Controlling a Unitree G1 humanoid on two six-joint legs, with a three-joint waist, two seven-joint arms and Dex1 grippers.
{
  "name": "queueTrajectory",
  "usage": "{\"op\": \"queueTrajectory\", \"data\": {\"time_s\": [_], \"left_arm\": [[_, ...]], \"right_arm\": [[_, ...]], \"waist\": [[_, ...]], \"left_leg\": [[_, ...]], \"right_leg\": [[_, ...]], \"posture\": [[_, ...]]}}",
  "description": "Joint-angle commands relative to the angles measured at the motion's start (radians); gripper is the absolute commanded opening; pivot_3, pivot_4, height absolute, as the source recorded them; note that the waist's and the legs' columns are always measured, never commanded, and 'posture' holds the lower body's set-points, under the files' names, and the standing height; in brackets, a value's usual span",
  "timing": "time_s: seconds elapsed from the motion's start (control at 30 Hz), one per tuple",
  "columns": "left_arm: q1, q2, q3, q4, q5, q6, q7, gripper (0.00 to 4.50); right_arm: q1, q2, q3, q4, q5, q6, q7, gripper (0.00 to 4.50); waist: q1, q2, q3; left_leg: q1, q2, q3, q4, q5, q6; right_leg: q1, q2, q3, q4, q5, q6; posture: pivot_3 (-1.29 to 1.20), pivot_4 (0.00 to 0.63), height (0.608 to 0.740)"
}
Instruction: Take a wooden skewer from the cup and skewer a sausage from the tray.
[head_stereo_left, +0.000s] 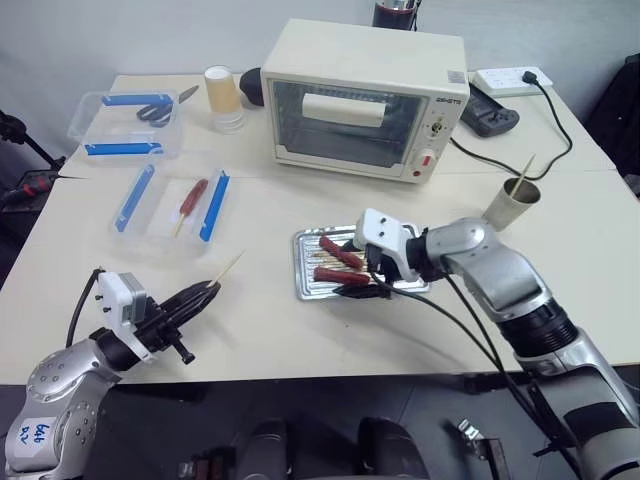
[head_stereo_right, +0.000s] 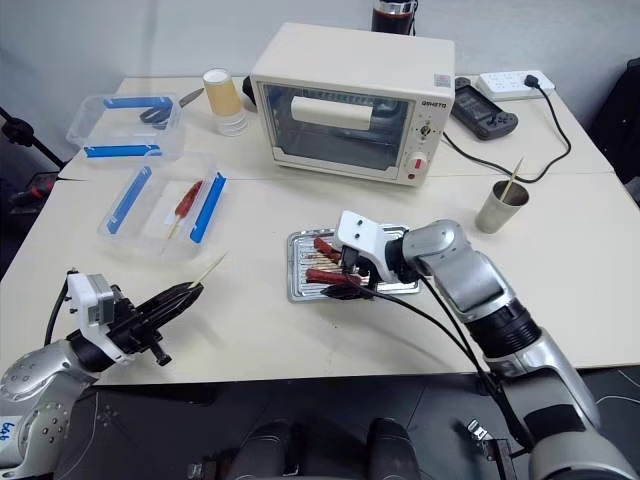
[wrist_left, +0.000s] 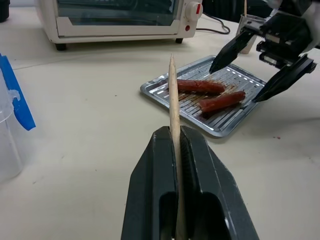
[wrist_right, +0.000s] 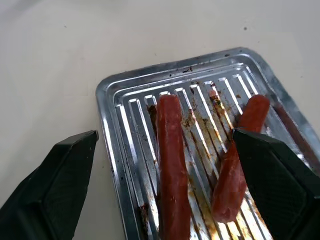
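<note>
Pinched between my left gripper (wrist_left: 176, 150) fingers, the wooden skewer (wrist_left: 172, 95) points toward the tray (head_stereo_left: 305, 285)

Over the tray my right gripper (head_stereo_left: 362, 272) hangs spread wide, its fingers either side of the two sausages; the nearer sausage (wrist_right: 171, 165) lies along the ribs. Well to the right of the tray stands the cup (head_stereo_left: 512, 203) on the counter (head_stereo_left: 260, 330), one stick in it

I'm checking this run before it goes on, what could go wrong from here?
The right pincer hangs open over the tray with two sausages close together; closing could catch both or slide the light tray. The wooden skewer is pinched lengthwise by the left pincer, but it may still pivot or snap when pushed in.
</note>
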Motion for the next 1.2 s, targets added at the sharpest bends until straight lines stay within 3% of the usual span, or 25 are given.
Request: {"op": "queueTrajectory", "data": {"time_s": [0.03,0.17,0.33,0.73,0.9,1.2], "left_arm": [[0.008,-0.011,0.006,-0.045,-0.007,-0.023,0.011,0.0],[0.003,-0.021,-0.01,-0.053,-0.005,-0.023,0.02,0.0],[-0.01,-0.023,-0.019,-0.055,-0.008,-0.019,0.023,0.0],[-0.04,-0.022,-0.038,-0.047,-0.007,-0.017,0.02,0.0],[-0.048,-0.018,-0.042,-0.042,-0.006,-0.017,0.015,0.0],[-0.06,-0.007,-0.047,-0.033,0.001,-0.016,-0.002,0.0]], "right_arm": [[-0.03,0.032,0.009,0.007,-0.023,-0.028,-0.005,4.45],[-0.04,0.068,0.025,0.053,-0.052,-0.06,-0.009,3.92],[-0.051,0.108,0.03,0.106,-0.08,-0.09,-0.012,2.28],[-0.059,0.131,0.028,0.191,-0.134,-0.138,0.002,2.28],[-0.062,0.138,0.024,0.194,-0.14,-0.148,0.009,0.78],[-0.056,0.114,0.011,0.18,-0.139,-0.16,0.038,0.78]], "waist": [[-0.001,0.0,0.0],[-0.002,0.0,0.0],[-0.002,0.0,0.0],[-0.003,0.0,0.0],[-0.003,0.0,0.0],[-0.003,0.0,0.0]], "left_leg": [[0.0,0.0,0.0,0.0,0.0,0.0],[0.0,0.0,0.001,0.0,0.0,0.0],[0.0,0.0,0.001,0.0,0.0,0.0],[0.0,0.0,0.002,0.0,0.0,0.0],[0.0,0.0,0.002,0.0,0.0,0.0],[0.0,0.0,0.002,0.0,0.0,0.0]], "right_leg": [[0.0,0.0,0.0,0.0,0.0,0.0],[0.0,0.0,0.0,0.0,0.0,0.0],[0.0,0.0,0.0,0.001,0.0,0.0],[0.0,0.0,0.0,0.001,0.0,0.0],[0.0,0.0,0.0,0.001,0.0,0.0],[0.0,0.0,0.0,0.001,0.0,0.0]], "posture": [[0.0,0.15,0.74],[0.0,0.15,0.74],[0.0,0.15,0.74],[0.0,0.15,0.74],[0.0,0.15,0.74],[0.0,0.15,0.74]]}}
